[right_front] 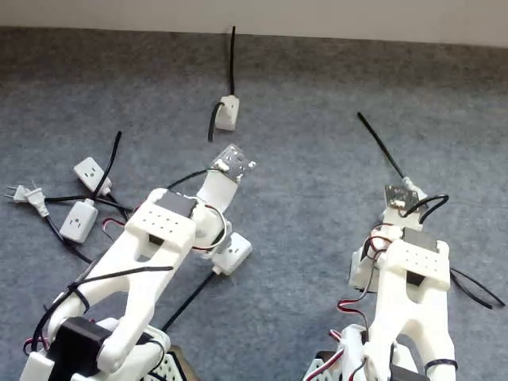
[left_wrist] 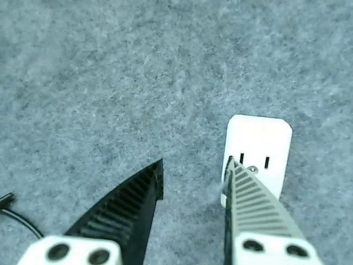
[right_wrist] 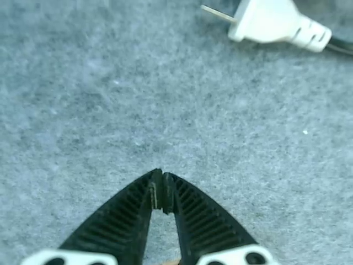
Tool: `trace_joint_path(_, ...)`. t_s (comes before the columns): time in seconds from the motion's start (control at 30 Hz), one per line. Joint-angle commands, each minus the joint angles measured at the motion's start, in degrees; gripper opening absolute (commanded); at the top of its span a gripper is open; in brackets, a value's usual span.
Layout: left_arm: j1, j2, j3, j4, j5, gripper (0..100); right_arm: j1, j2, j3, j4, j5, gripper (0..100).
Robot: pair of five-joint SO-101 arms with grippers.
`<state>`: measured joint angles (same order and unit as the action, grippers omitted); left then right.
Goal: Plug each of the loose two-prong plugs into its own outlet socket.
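My left gripper [left_wrist: 194,163] is open just above the grey carpet. A white outlet socket [left_wrist: 259,146] lies face up beside the tip of its pale finger [left_wrist: 251,201], which covers one edge of it. My right gripper [right_wrist: 162,175] is shut on nothing, its tips close to the carpet. A white two-prong plug [right_wrist: 270,22] lies on its side a little beyond it. In the high view a loose plug [right_front: 24,194] lies at the far left, near two white outlets [right_front: 91,175] [right_front: 78,220]. Another outlet [right_front: 227,113] lies ahead of the left arm [right_front: 171,222].
A further white outlet [right_front: 232,252] lies by the left arm's side. Black cables [right_front: 95,198] cross the carpet at the left, and one cable [right_front: 381,147] runs toward the right arm [right_front: 413,270]. Open carpet lies between the two arms and at the far right.
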<state>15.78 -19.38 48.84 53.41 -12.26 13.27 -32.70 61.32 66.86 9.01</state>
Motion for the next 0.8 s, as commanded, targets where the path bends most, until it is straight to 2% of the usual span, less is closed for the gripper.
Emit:
trace_joint_path(0.0,0.8,-1.4,0.7,-2.0,-0.4,19,0.5,-0.3,-0.2,-0.7,-0.2,0.7)
trace_joint_path(0.2,-0.6,0.9,1.2,-2.4,-0.9,19,0.5,-0.3,-0.2,-0.7,-0.2,0.7)
trace_joint_path(0.3,-2.2,6.0,0.3,-2.5,-6.0,19,0.5,-0.3,-0.2,-0.7,-0.2,0.7)
trace_joint_path(0.67,-13.3,20.2,-17.5,2.4,-6.4,19,0.3,-0.8,1.1,-0.9,-0.2,0.7)
trace_joint_path(0.77,-13.5,19.3,-20.7,7.7,-6.4,19,0.3,-0.8,1.1,-0.9,-0.2,0.7)
